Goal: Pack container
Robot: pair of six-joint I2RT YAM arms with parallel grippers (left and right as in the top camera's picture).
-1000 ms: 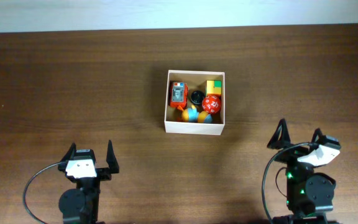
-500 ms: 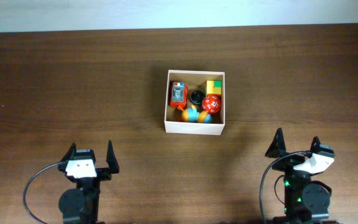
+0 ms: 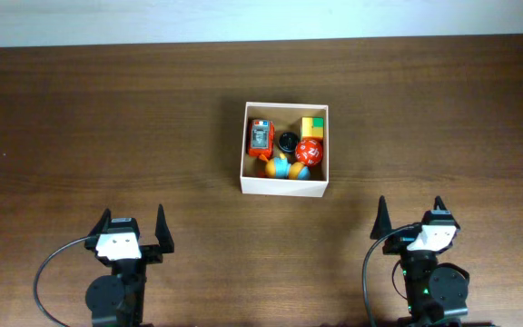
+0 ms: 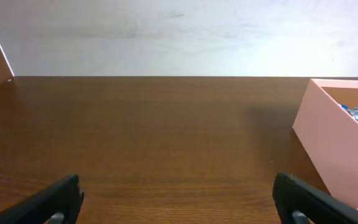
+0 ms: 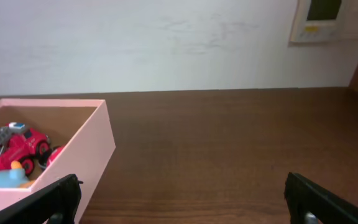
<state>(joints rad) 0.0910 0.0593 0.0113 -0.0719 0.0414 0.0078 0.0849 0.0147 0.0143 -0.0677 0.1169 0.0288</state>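
Observation:
The container [image 3: 284,185] is a square white-walled box at the table's middle. Inside lie a red toy car [image 3: 260,136], a black ring [image 3: 287,141], a yellow-green cube [image 3: 312,126], a red ball [image 3: 309,151] and orange-blue balls [image 3: 281,168]. My left gripper [image 3: 135,224] is open and empty near the front left. My right gripper [image 3: 410,213] is open and empty near the front right. The container shows at the right edge of the left wrist view [image 4: 334,146] and at the left of the right wrist view [image 5: 86,149], where the red car [image 5: 11,146] is visible.
The brown wooden table [image 3: 107,127] runs back to a white wall [image 5: 166,43]. A white panel [image 5: 328,18] hangs on the wall at the far right.
My right gripper has moved left and slightly toward the front edge. The left arm and the container's contents have not moved.

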